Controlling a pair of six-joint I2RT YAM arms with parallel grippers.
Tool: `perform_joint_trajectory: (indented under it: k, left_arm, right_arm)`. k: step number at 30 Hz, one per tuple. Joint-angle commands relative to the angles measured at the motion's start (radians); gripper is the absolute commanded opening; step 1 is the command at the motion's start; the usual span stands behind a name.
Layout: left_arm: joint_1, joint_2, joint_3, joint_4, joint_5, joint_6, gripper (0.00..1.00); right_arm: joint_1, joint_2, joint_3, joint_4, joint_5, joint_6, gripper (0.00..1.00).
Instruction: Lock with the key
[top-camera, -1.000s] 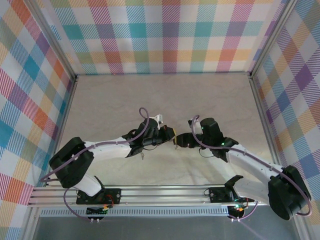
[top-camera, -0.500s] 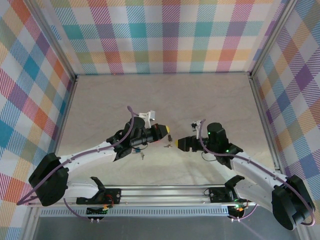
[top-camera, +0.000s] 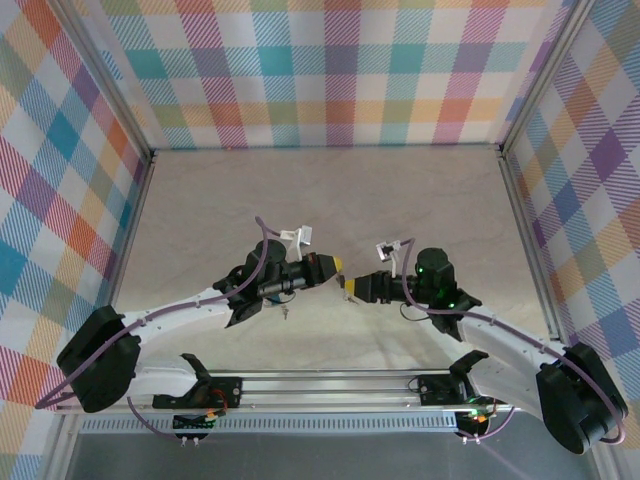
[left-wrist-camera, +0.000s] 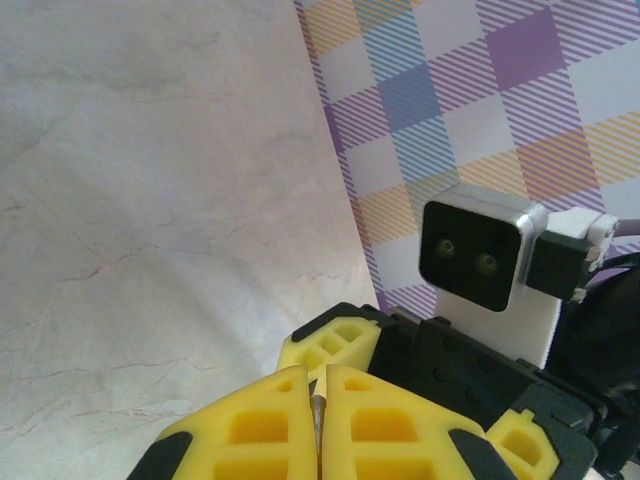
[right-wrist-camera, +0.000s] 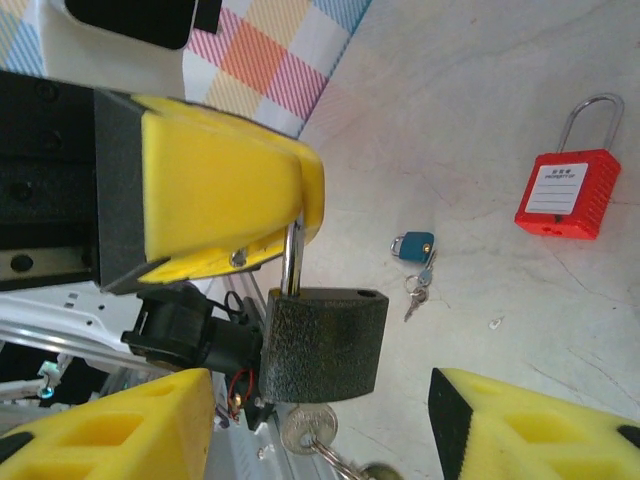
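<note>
A black padlock (right-wrist-camera: 325, 345) hangs in the air by its steel shackle (right-wrist-camera: 291, 255), with my left gripper (left-wrist-camera: 317, 378) shut on that shackle. A silver key (right-wrist-camera: 308, 426) sticks in the bottom of the lock body, with more keys dangling from its ring. The right gripper (right-wrist-camera: 320, 388) stands open; its yellow fingers (right-wrist-camera: 110, 430) are on either side of the lock's lower end and touch nothing. In the top view the left gripper (top-camera: 335, 264) and right gripper (top-camera: 352, 287) meet above the table's middle.
A red padlock (right-wrist-camera: 567, 190) lies flat on the marble table (right-wrist-camera: 480, 110). A small blue padlock (right-wrist-camera: 413, 245) with its own keys lies nearer. Checked walls (top-camera: 340, 70) enclose the table on three sides.
The grippers drew apart half a second ago and have come close again. The right gripper has returned to the hanging padlock. The left arm's elbow has swung outward.
</note>
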Motion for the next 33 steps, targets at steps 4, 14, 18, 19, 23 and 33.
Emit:
perform_joint_trajectory:
  k: [4, 14, 18, 19, 23, 33]
  left_arm:
    - [0.0, -0.044, 0.034, -0.1, -0.064, 0.048, 0.0]
    - [-0.021, -0.023, 0.082, -0.161, -0.103, 0.076, 0.0]
    - [-0.034, -0.015, 0.089, -0.171, -0.119, 0.081, 0.0]
    - [-0.038, -0.012, 0.092, -0.169, -0.12, 0.082, 0.0]
    - [-0.055, 0.0, 0.108, -0.183, -0.127, 0.093, 0.0]
    - [-0.063, -0.011, 0.108, -0.21, -0.148, 0.109, 0.0]
  right_arm:
    - [0.003, -0.057, 0.077, -0.167, 0.063, -0.066, 0.59]
    - [0.079, 0.024, 0.15, -0.261, 0.123, -0.105, 0.57]
    - [0.147, 0.046, 0.174, -0.29, 0.196, -0.144, 0.56]
    - [0.163, 0.057, 0.19, -0.311, 0.215, -0.158, 0.55]
    - [0.192, 0.082, 0.215, -0.328, 0.256, -0.17, 0.52]
    - [0.2, 0.101, 0.254, -0.396, 0.323, -0.201, 0.42]
